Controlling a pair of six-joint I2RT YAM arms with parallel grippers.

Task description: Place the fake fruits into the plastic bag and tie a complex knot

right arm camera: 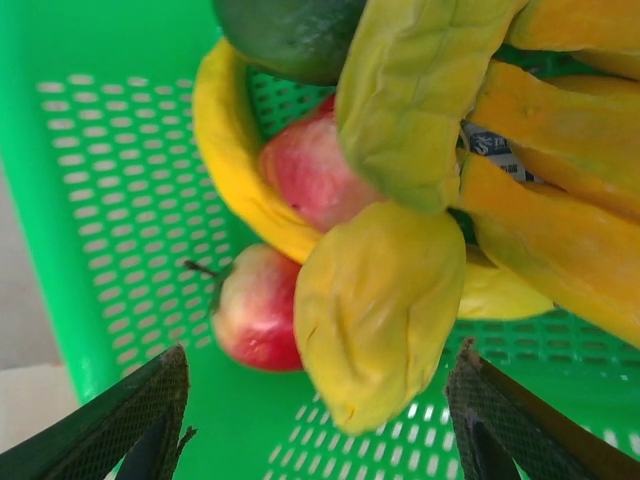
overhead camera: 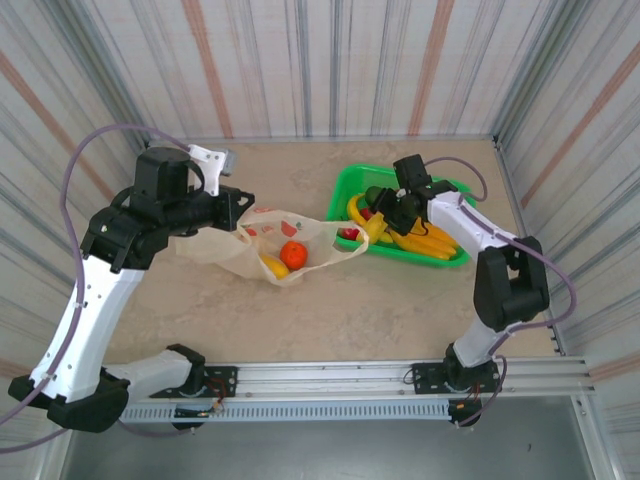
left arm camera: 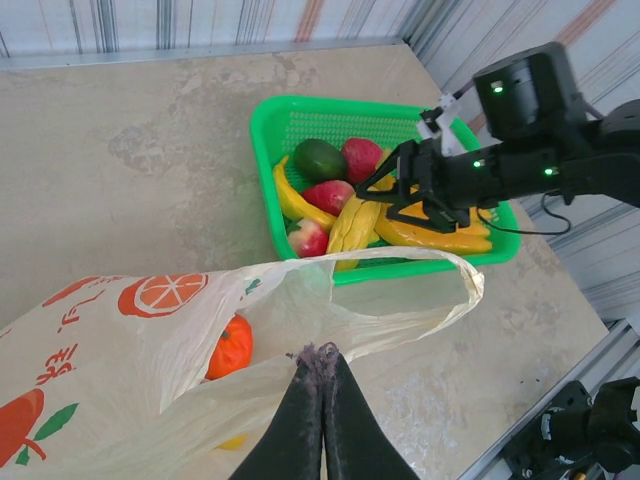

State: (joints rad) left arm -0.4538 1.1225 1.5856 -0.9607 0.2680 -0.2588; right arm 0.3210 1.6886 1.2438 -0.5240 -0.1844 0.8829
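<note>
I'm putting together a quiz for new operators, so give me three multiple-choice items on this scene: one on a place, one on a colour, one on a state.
1. Where is the round orange fruit?
A. in the basket
B. on the bare table
C. inside the plastic bag

2. What colour is the basket?
A. blue
B. green
C. white

3. How does the right end effector stand?
A. open over a yellow fruit in the basket
B. shut on a red fruit
C. shut on the bag's handle

Answers:
1 C: the orange fruit shows through the bag's open mouth, apart from the basket.
2 B: its rim and mesh floor are bright green.
3 A: the right wrist view shows both fingers spread wide, with the yellow fruit between and beyond them.
</note>
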